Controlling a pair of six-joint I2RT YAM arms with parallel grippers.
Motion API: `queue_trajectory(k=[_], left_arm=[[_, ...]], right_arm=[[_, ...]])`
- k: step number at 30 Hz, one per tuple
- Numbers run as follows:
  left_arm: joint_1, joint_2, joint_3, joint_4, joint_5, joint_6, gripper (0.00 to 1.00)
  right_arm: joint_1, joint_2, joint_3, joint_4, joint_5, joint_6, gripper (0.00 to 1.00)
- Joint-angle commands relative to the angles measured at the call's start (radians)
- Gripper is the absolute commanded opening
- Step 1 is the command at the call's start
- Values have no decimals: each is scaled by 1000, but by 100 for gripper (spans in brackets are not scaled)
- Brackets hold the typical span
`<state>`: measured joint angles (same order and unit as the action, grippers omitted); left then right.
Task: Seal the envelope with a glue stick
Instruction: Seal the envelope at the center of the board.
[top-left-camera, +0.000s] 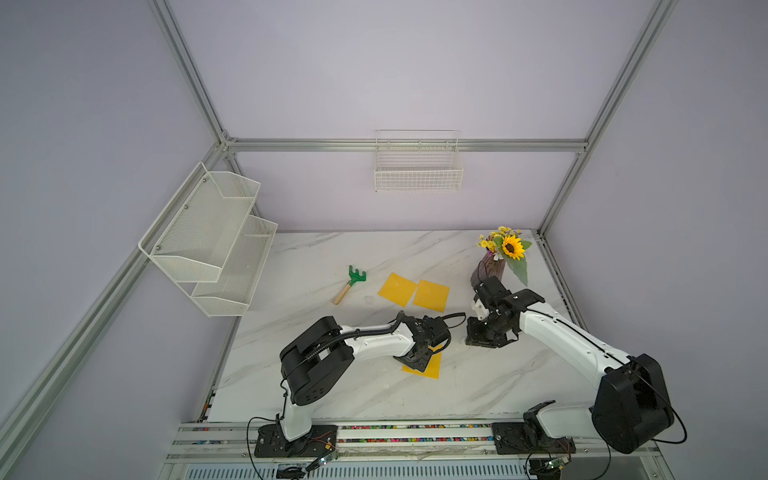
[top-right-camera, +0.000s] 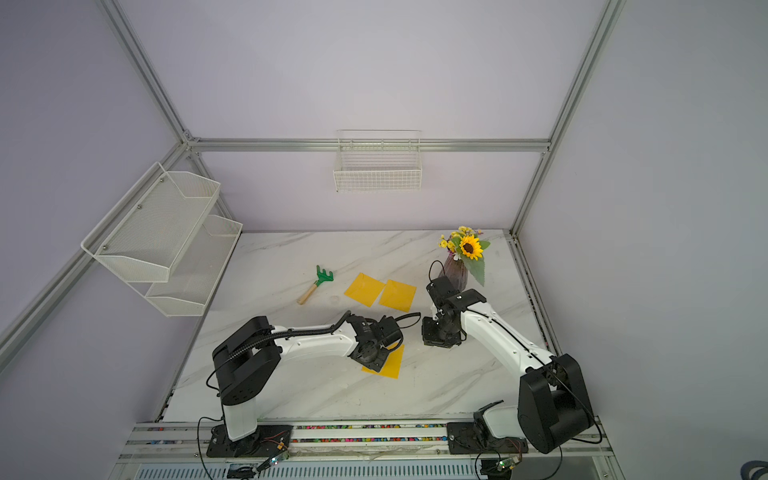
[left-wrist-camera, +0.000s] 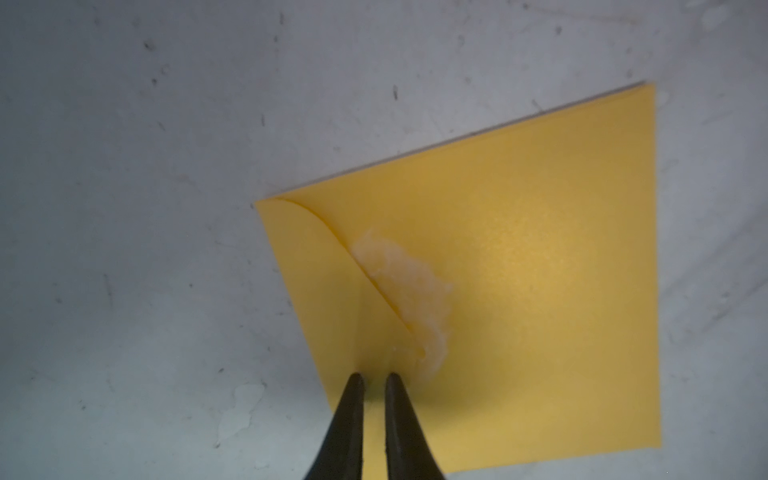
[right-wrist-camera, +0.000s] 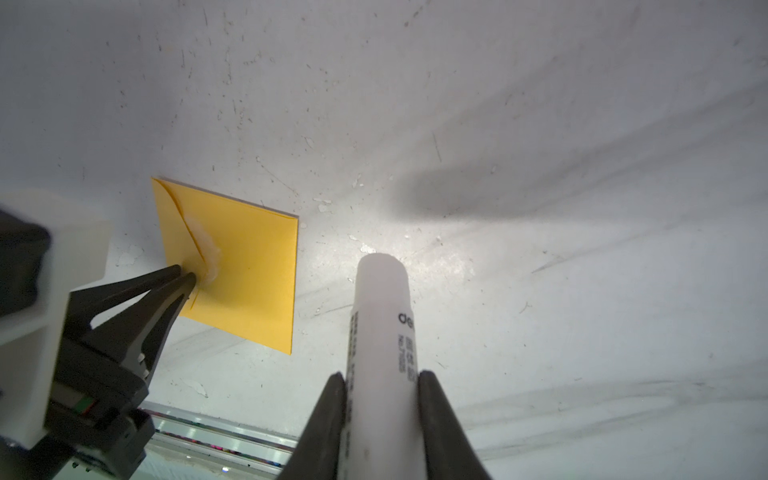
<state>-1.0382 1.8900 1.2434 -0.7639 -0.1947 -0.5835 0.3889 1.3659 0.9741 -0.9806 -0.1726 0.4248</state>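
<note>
A yellow envelope (left-wrist-camera: 540, 270) lies flat on the marble table (top-left-camera: 332, 374), its curved flap folded over. A whitish smear of glue (left-wrist-camera: 399, 282) runs along the flap's edge. My left gripper (left-wrist-camera: 374, 376) is shut, with its tips pressed down on the flap beside the smear. It also shows in the right wrist view, as does the envelope (right-wrist-camera: 249, 270). In both top views the left wrist covers most of the envelope (top-left-camera: 432, 368) (top-right-camera: 392, 365). My right gripper (right-wrist-camera: 382, 378) is shut on the glue stick (right-wrist-camera: 382, 299), a white tube with dark print. It hangs over bare table to the right of the envelope.
Two more yellow envelopes (top-left-camera: 397, 289) (top-left-camera: 431, 295) lie farther back. A green-headed toy rake (top-left-camera: 351, 282) lies to their left. A vase of flowers (top-left-camera: 494, 266) stands behind the right arm. White mesh shelves (top-left-camera: 208, 237) hang on the left wall and a wire basket (top-left-camera: 417, 166) on the back wall.
</note>
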Motion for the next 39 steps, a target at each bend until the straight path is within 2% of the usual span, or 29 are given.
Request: queue_trajectory(k=[1,6,21,26,39], left_arm=[[5,-27,-38,42,8,1,15],[15,-57,-11,33,-4,26,16],[35,-25,36,33,20,56,17],[48,-11,23,69,64,57,18],[46,56,-49,74,82,27,19]], right_arm=[[5,-6,17,-18,7,-6,0],[4,-4,4,-3,0,-8,0],[5,-8,2,1,-1,-10,0],[5,-4,3,3,-4,-11,0],[5,-4,-2,2,-13,-11,0]])
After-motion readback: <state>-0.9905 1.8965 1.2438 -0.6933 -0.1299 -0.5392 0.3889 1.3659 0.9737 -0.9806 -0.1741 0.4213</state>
